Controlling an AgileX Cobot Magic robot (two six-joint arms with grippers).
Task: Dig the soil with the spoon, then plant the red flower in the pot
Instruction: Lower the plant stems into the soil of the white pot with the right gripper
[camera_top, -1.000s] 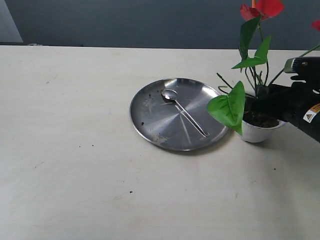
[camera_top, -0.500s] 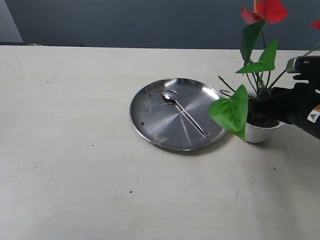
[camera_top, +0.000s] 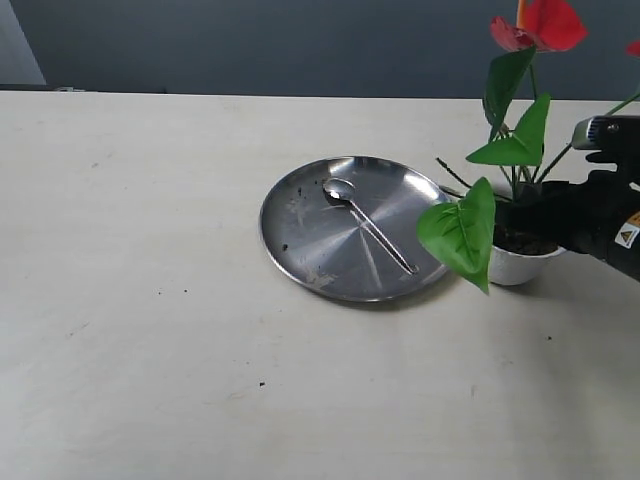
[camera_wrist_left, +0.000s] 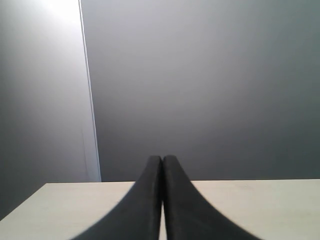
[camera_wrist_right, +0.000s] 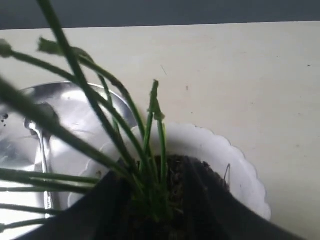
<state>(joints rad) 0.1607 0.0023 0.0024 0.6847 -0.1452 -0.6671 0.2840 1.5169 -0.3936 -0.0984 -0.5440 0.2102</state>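
Observation:
The red flower (camera_top: 548, 22) stands with its stalk (camera_wrist_right: 155, 195) in the soil (camera_wrist_right: 176, 170) of the white scalloped pot (camera_top: 515, 268), to the right of the steel plate. My right gripper (camera_top: 522, 200) reaches in from the right just above the pot's rim. Its black fingers (camera_wrist_right: 112, 200) sit on either side of the stalk, shut on it at soil level. The spoon (camera_top: 365, 225) lies loose on the plate, bowl toward the far side. My left gripper (camera_wrist_left: 162, 160) is shut on nothing, off the table scene, and does not show in the exterior view.
A large round steel plate (camera_top: 300, 235) with a few soil crumbs lies mid-table, its rim nearly touching the pot. A big green leaf (camera_top: 460, 230) hangs over the plate's right edge. Specks of soil dot the pale tabletop (camera_top: 150, 330).
My right gripper has barely moved, and the flower stands much as before over the pot. Spoon, plate and left gripper are unchanged.

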